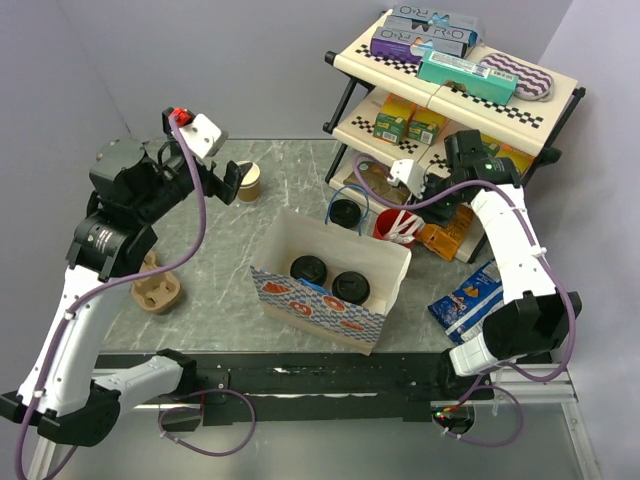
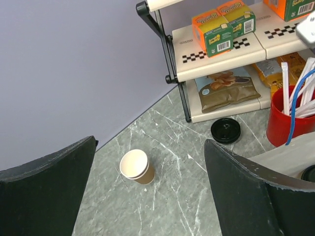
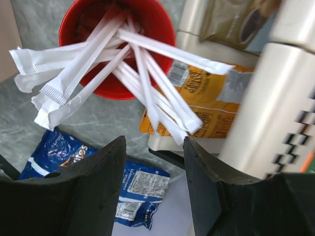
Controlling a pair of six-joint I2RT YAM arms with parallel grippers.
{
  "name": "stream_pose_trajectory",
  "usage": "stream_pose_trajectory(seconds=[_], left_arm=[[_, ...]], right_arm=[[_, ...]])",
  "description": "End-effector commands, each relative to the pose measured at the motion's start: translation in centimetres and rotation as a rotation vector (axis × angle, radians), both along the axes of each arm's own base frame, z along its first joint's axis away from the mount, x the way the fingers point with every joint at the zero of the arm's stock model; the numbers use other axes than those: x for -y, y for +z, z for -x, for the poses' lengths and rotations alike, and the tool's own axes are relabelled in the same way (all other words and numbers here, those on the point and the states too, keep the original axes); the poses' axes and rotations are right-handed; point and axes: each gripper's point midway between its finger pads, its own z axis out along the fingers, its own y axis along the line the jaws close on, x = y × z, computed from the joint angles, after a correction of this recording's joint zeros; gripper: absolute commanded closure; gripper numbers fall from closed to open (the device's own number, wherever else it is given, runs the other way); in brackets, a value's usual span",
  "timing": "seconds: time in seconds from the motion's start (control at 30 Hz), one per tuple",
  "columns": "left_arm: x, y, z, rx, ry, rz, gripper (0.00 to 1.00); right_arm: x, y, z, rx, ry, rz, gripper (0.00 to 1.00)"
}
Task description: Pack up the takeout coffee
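Note:
Two brown cups with black lids (image 1: pixel 308 268) (image 1: pixel 351 287) stand side by side inside the open patterned paper box (image 1: pixel 290 298) at mid-table. The edge of one lid also shows in the left wrist view (image 2: pixel 310 173). My left gripper (image 1: pixel 228 182) is open and empty, held above the table beside the lidless brown cup (image 1: pixel 248 182). In the left wrist view this gripper (image 2: pixel 150 143) has that cup (image 2: pixel 136 166) below, between its jaws. My right gripper (image 1: pixel 432 205) is half open and closing, held above and beside the red cup of stirrers (image 1: pixel 398 228); its wrist view (image 3: pixel 154 142) shows that cup (image 3: pixel 88 29).
A loose black lid (image 1: pixel 346 212) lies on the table by the shelf rack (image 1: pixel 345 125), and shows in the left wrist view (image 2: pixel 226 131). A cardboard cup carrier (image 1: pixel 155 290) sits at the left. A blue snack bag (image 1: pixel 466 300) and an orange bag (image 1: pixel 445 240) lie at the right.

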Motion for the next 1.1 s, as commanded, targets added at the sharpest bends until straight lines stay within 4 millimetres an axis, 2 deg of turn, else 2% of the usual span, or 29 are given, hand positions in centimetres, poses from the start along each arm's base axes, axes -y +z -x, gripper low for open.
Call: stream_pose_trajectory(seconds=[0.0,0.17,0.6,0.7,0.8,0.83,0.87,1.0,1.03,1.07], left_arm=[[0.2,0.8,0.4,0.016,-0.026,0.038,0.03],[0.1,0.7,0.4,0.010,-0.025,0.043,0.03],[-0.7,0.2,-0.2,-0.002,-0.006,0.047,0.03],[-0.7,0.2,-0.2,0.000,-0.008,0.045,0.03],[-0.6,-0.1,-0.4,-0.002,-0.011,0.040,0.03],[-0.5,-0.3,-0.5,-0.005,-0.017,0.036,0.03],[-0.4,-0.4,-0.7,-0.005,-0.020,0.034,0.03],[0.1,-0.7,-1.4,0.000,-0.034,0.038,0.03],[0.2,-1.2,-1.6,-0.007,-0.037,0.038,0.03],[0.5,-1.4,-1.8,-0.009,-0.045,0.043,0.03]], right_arm=[[0.3,-0.2,-0.3,0.037,0.044,0.028,0.44],[-0.5,-1.0,-1.4,0.037,0.043,0.010,0.48],[-1.3,-2.0,-2.0,0.019,0.076,0.021,0.66],[-1.4,-1.9,-2.1,0.015,0.075,0.024,0.73],[-1.4,-1.7,-2.0,0.014,0.073,0.027,0.87],[-1.3,-1.3,-1.8,0.018,0.070,0.027,0.97],[-1.4,-0.9,-1.7,0.024,0.070,0.024,1.00],[-2.0,2.6,-0.7,0.104,0.066,0.008,1.00],[-1.9,4.5,-0.1,0.157,0.064,0.004,1.00],[-1.8,5.3,0.4,0.172,0.061,0.005,1.00]])
